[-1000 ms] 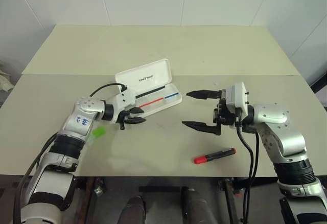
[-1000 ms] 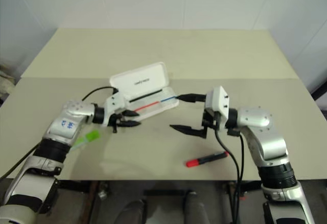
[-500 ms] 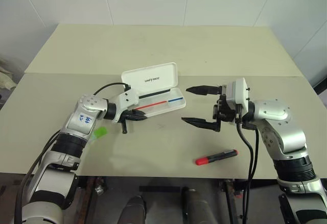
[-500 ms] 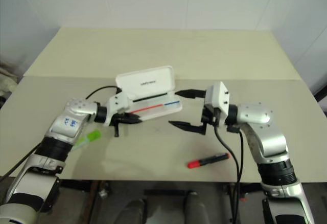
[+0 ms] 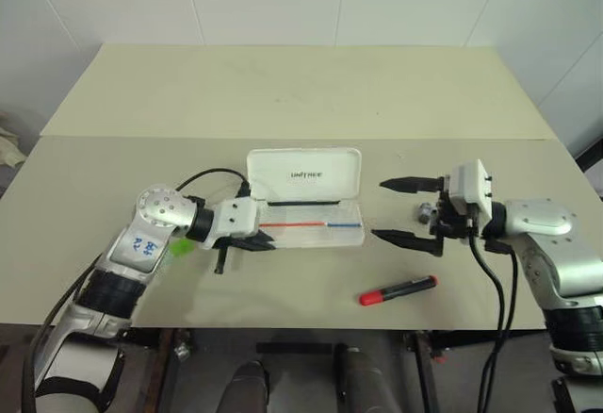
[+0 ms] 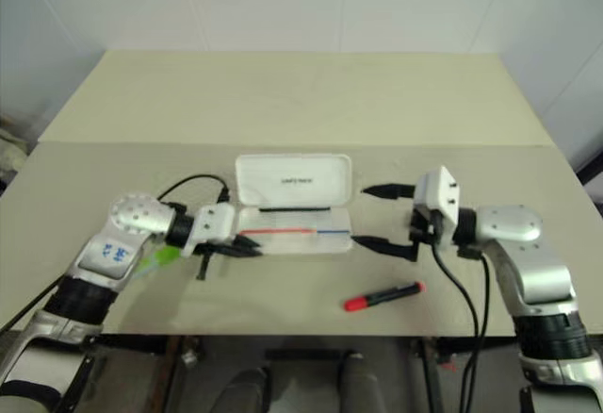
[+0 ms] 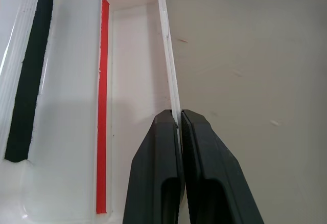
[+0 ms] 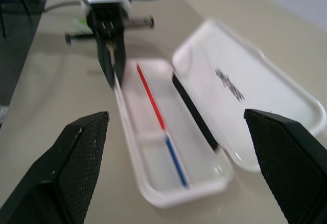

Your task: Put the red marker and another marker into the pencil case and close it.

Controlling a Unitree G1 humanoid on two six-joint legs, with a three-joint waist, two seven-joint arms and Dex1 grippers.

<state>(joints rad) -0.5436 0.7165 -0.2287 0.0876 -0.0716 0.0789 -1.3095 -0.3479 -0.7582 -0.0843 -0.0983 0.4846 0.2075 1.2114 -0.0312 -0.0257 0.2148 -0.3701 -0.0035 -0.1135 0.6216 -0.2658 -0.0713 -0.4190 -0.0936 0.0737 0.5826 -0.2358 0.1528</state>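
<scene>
The left gripper (image 5: 261, 239), pinching the near wall of the open white pencil case (image 5: 325, 226) mid-desk, turns it square, while the right gripper (image 5: 403, 210) hovers spread; the red marker (image 5: 398, 289) lies by the desk's front edge and the green marker (image 5: 180, 246) beneath the left arm.

Pencil case (image 5: 316, 226) lies open at mid surface (image 5: 301, 92), lid standing at the far side, tray toward the robot. Left gripper (image 5: 262, 239) at the tray's left end, jaws pinched on its near wall. Right gripper (image 5: 403, 210) just right of the case, apart from it. Red marker (image 5: 397, 289) nearer the robot, below the right gripper. Another marker (image 5: 181, 245) left of the case, partly hidden behind the left arm.
</scene>
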